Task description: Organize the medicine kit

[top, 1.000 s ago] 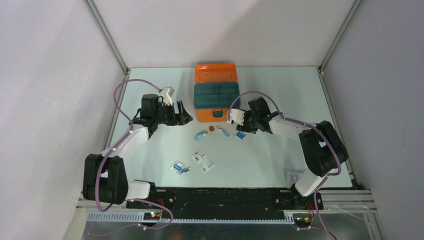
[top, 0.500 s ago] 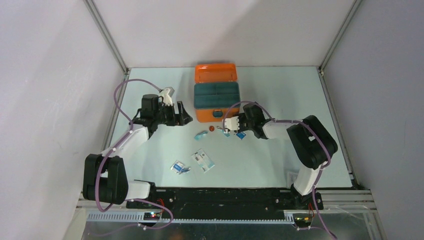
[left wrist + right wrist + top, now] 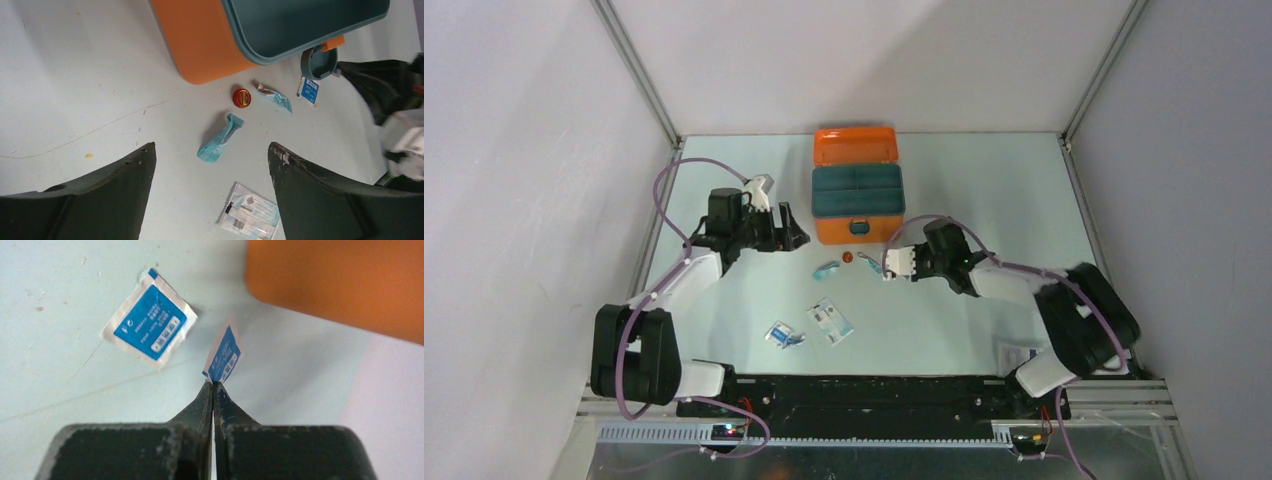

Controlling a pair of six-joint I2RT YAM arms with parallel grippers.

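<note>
The medicine kit [image 3: 855, 232] is an orange box at the table's back centre, its lid [image 3: 855, 146] folded open behind it. A dark teal tray [image 3: 856, 191] sits in its top. My right gripper [image 3: 213, 383] is shut on a corner of a small blue-and-white sachet [image 3: 224, 355], which stands on edge just in front of the kit's orange wall [image 3: 340, 285]. A second, similar sachet [image 3: 149, 326] lies flat to its left. My left gripper [image 3: 210, 150] hangs open and empty over the table, left of the kit [image 3: 200, 45].
In front of the kit lie a teal packet [image 3: 220, 140], a red cap [image 3: 241, 98], a crumpled teal wrapper [image 3: 274, 96] and a clear pouch [image 3: 249, 212]. Another small packet [image 3: 784, 335] sits nearer the bases. The teal latch [image 3: 318, 62] hangs at the kit's front.
My right gripper has closed on the sachet and drawn back slightly towards the near side. The left arm has not moved.
</note>
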